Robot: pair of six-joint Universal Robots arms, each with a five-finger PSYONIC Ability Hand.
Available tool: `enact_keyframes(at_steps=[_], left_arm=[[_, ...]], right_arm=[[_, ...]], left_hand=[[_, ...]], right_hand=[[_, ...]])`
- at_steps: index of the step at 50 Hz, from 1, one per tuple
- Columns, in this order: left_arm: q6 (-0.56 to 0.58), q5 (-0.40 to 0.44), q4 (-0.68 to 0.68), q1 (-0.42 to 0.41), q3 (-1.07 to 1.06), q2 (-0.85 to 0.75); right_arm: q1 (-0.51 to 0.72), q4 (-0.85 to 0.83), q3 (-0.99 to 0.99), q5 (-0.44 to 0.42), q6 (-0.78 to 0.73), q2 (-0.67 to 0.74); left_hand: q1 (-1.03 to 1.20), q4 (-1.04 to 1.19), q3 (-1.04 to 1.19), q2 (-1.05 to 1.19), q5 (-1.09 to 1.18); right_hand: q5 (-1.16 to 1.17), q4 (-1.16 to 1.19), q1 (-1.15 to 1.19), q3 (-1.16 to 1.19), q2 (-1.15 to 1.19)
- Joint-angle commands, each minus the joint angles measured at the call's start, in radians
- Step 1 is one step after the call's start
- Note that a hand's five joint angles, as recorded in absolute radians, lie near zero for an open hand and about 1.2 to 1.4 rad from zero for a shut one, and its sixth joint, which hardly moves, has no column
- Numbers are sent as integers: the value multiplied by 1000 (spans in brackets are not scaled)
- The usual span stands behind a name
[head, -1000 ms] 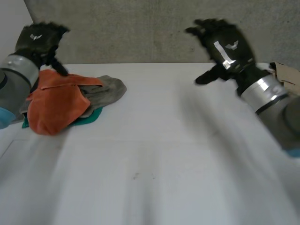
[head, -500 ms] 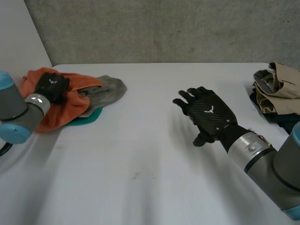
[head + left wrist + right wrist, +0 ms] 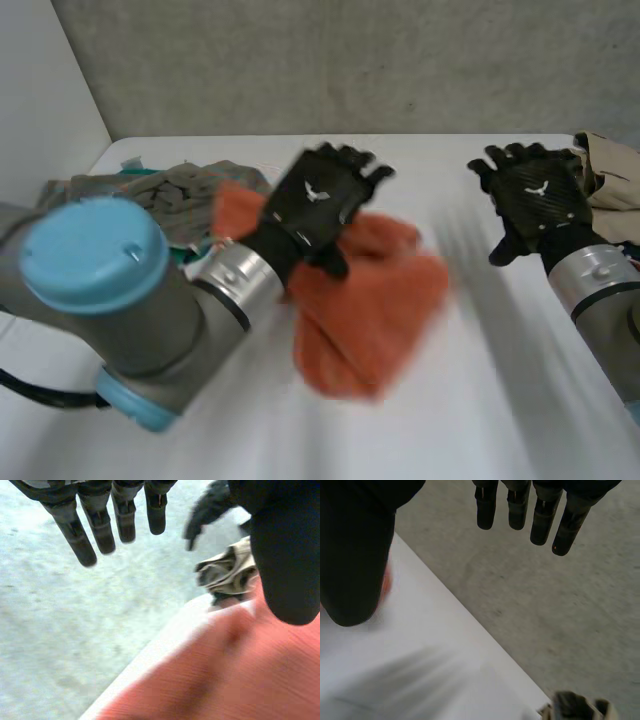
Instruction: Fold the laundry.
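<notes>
While orange cloth (image 3: 370, 310) lies bunched on white table (image 3: 480, 410), left hand (image 3: 318, 200) sits over cloth's far edge. Fingers (image 3: 75, 527) straight and spread, thumb out, nothing pinched; contact with cloth unclear. Right hand (image 3: 535, 200) well apart from cloth, on its right, fingers (image 3: 517, 510) straight and splayed, holding nothing. Grey-and-teal clothes heap (image 3: 175, 190) just left of cloth. Beige folded pile (image 3: 612, 165) far right of cloth, past right hand.

Bare tabletop (image 3: 480, 400) lies free at lower right; orange cloth (image 3: 370, 300) blocks the centre, clothes heap (image 3: 170, 190) the upper left, beige pile (image 3: 612, 170) the right edge.
</notes>
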Motion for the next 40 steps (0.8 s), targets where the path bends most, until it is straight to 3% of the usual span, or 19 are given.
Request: enact_keyframes(at_steps=[1, 8, 20, 29, 33, 40], left_arm=[[-7, -39, 2, 17, 40, -18], [-4, -102, -14, 127, 46, -1], [2, -114, -206, 185, 29, -42], [26, -114, -220, 202, 84, -179], [63, -112, -218, 212, 89, -212], [126, -97, -214, 239, 81, -235]], right_arm=[[-12, 2, -13, 34, 1, 1], [-11, 85, -32, 28, 0, -2], [9, 562, -195, -73, 1, 21], [109, 539, -275, -35, -10, 162], [133, 539, -270, 21, -11, 166], [132, 567, -212, 42, -6, 115]], left_hand=[[-55, -103, -114, -101, -92], [-19, -68, -78, -66, -57], [72, 23, 13, 25, 34], [195, 147, 136, 148, 157], [198, 150, 139, 151, 160], [195, 147, 136, 148, 157]], right_hand=[[-63, -64, -26, -40, -47], [-63, -64, -26, -40, -47], [-63, -64, -26, -40, -47], [12, 11, 48, 35, 27], [18, 17, 54, 40, 33], [82, 81, 119, 105, 98]])
